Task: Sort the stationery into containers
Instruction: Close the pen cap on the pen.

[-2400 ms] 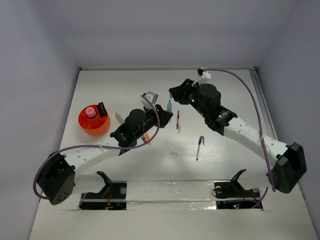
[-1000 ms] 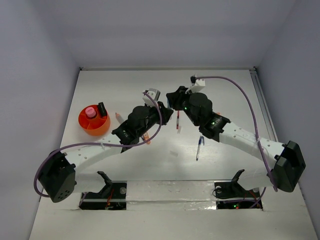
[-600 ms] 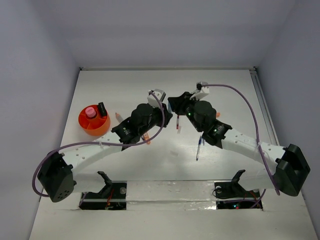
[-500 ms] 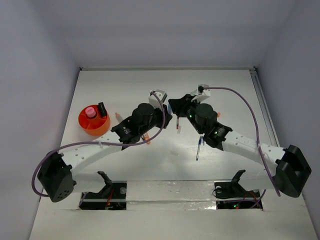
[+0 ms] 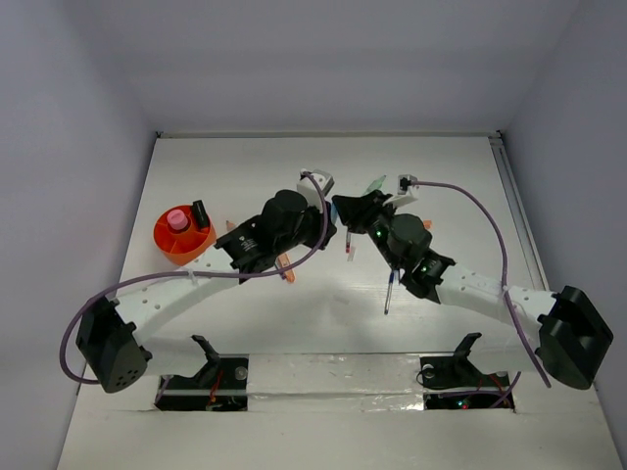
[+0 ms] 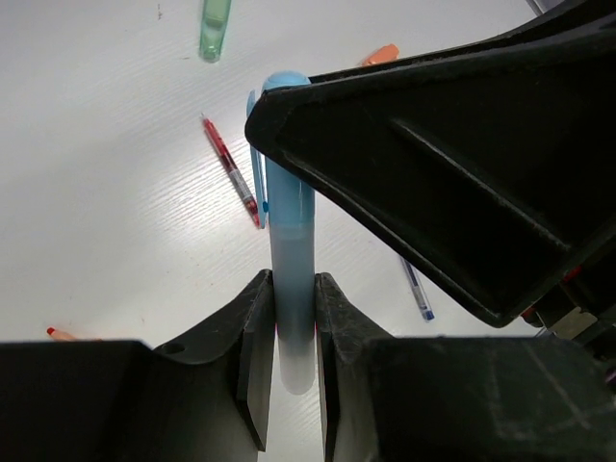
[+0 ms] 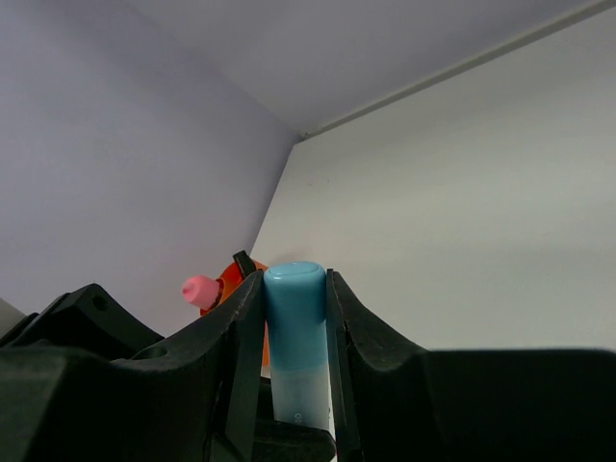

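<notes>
From where I stand, 1 blue-capped marker [image 6: 289, 207] hangs above mid-table with its long axis bridging the 2 arms, the left gripper [image 6: 292, 289] pinching its pale barrel, the right gripper [image 7: 294, 284] clamping its cap, and the orange pot [image 5: 165, 251] well off on the left arm's side.

Orange-red pot [image 7: 231, 279] mostly hidden

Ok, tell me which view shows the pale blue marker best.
The left wrist view: the pale blue marker shows cap, clip and barrel in the left claw. The right wrist view shows only its capped end in the right claw; the top view hides it.
</notes>
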Tool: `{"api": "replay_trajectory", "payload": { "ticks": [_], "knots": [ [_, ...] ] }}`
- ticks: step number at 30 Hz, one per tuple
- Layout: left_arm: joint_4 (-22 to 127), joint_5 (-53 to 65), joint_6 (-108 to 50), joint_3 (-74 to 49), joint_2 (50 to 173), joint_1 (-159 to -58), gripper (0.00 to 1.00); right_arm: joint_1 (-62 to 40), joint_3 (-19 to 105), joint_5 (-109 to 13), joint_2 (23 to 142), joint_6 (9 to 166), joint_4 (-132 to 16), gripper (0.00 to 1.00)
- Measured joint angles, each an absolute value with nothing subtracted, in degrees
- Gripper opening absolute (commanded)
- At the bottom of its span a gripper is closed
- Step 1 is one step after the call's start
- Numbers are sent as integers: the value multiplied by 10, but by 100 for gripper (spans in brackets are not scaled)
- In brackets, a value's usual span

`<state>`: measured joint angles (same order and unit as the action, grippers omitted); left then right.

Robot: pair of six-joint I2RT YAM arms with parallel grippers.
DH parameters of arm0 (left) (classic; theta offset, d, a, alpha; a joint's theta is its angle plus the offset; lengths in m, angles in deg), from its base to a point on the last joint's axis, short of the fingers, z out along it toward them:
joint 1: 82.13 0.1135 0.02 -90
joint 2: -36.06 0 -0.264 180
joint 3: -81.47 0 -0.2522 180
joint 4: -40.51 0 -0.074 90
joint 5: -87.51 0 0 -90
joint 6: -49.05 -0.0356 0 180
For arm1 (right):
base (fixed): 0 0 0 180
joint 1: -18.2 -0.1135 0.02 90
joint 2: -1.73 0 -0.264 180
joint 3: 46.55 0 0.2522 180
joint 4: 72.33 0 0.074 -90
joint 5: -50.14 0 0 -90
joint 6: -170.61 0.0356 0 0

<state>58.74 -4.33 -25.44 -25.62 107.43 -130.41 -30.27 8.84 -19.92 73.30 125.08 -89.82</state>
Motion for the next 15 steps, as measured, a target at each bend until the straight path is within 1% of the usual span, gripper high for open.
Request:
{"api": "replay_trajectory", "payload": {
  "ticks": [9, 11, 12, 13, 14, 15],
  "knots": [
    [583, -19, -249, -248, 1078, -1304, 0, -303, 93, -188, 704, 1239, -866, 0],
    [579, -22, -247, -249, 1067, -1304, 18, -302, 107, -194, 704, 1234, -858, 0],
    [575, -24, -246, -252, 1060, -1304, 29, -302, 118, -199, 705, 1231, -852, 0],
    [562, -30, -242, -255, 1052, -1303, 52, -301, 131, -212, 706, 1227, -840, 0],
    [540, -37, -246, -255, 1044, -1300, 62, -302, 145, -220, 710, 1224, -821, 0],
    [537, -48, -243, -258, 1027, -1293, 68, -299, 159, -228, 716, 1216, -813, 0]
  ]
}}
